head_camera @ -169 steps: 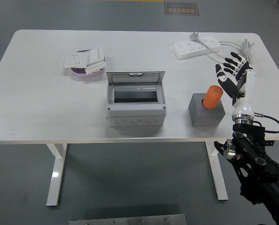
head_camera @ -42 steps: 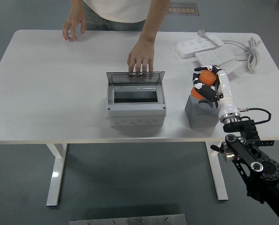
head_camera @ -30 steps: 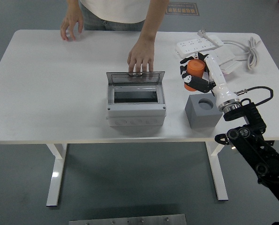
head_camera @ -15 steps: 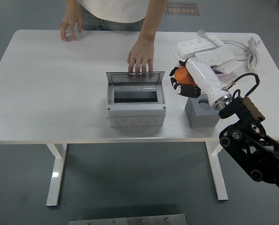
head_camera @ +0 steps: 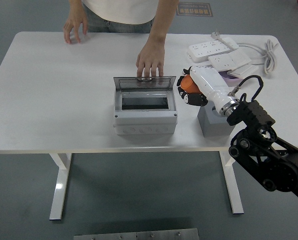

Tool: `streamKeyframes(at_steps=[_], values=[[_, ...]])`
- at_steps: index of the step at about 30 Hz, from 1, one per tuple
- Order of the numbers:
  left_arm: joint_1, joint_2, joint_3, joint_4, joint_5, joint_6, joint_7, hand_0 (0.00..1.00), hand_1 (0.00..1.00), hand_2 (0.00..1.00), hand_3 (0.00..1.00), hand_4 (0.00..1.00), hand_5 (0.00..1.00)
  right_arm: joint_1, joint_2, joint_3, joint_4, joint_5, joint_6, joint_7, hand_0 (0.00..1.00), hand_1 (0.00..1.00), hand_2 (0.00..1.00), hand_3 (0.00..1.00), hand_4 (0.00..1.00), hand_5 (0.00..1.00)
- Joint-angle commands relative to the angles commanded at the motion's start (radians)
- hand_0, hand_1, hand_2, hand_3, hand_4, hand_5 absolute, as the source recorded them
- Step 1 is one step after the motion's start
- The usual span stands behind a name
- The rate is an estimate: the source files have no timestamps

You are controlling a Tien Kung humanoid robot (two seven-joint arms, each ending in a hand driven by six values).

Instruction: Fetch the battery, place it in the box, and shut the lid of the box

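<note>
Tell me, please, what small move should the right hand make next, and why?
Probably carry the orange battery further left, over the open box. The right hand grips it just right of the box, whose lid a person's hand holds open.

On the white table (head_camera: 48, 100) there is one grey plastic box with a clear lid (head_camera: 144, 106), one orange cylinder battery (head_camera: 187, 83), one grey square block (head_camera: 215, 124), one white power strip and some white plates on a purple bowl. Two person's hands (head_camera: 150, 62) and one robot hand (head_camera: 191, 91) are visible.
</note>
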Motion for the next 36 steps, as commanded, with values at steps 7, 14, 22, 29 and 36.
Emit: streamKeyframes(at_steps=[7, 14, 22, 29, 36], values=[[-0.005, 0.002, -0.008, 0.000, 0.012, 0.001, 0.006, 0.645, 0.716, 0.581, 0.567, 0.606, 0.058, 0.022, 0.051, -0.017, -0.044, 0.010, 0.001, 0.002, 0.162, 0.186, 0.263, 0.359, 0.324, 0.002], [-0.008, 0.002, -0.015, 0.000, 0.022, 0.001, 0.011, 0.645, 0.716, 0.581, 0.568, 0.607, 0.057, 0.036, 0.102, -0.019, -0.080, 0.017, -0.005, 0.006, 0.166, 0.186, 0.265, 0.350, 0.320, 0.002], [-0.012, 0.005, -0.022, -0.001, 0.033, 0.002, 0.017, 0.645, 0.716, 0.581, 0.568, 0.608, 0.059, 0.057, 0.137, -0.018, -0.106, 0.020, -0.013, 0.006, 0.167, 0.185, 0.267, 0.350, 0.325, 0.002], [-0.018, 0.006, -0.031, -0.001, 0.046, 0.002, 0.023, 0.645, 0.717, 0.581, 0.566, 0.610, 0.062, 0.080, 0.171, -0.034, -0.132, 0.020, -0.018, 0.000, 0.166, 0.186, 0.267, 0.355, 0.328, 0.002], [-0.018, 0.008, -0.034, -0.001, 0.050, 0.002, 0.026, 0.645, 0.717, 0.581, 0.567, 0.610, 0.062, 0.109, 0.172, -0.113, -0.149, 0.008, -0.019, -0.002, 0.166, 0.186, 0.267, 0.346, 0.324, 0.002]])
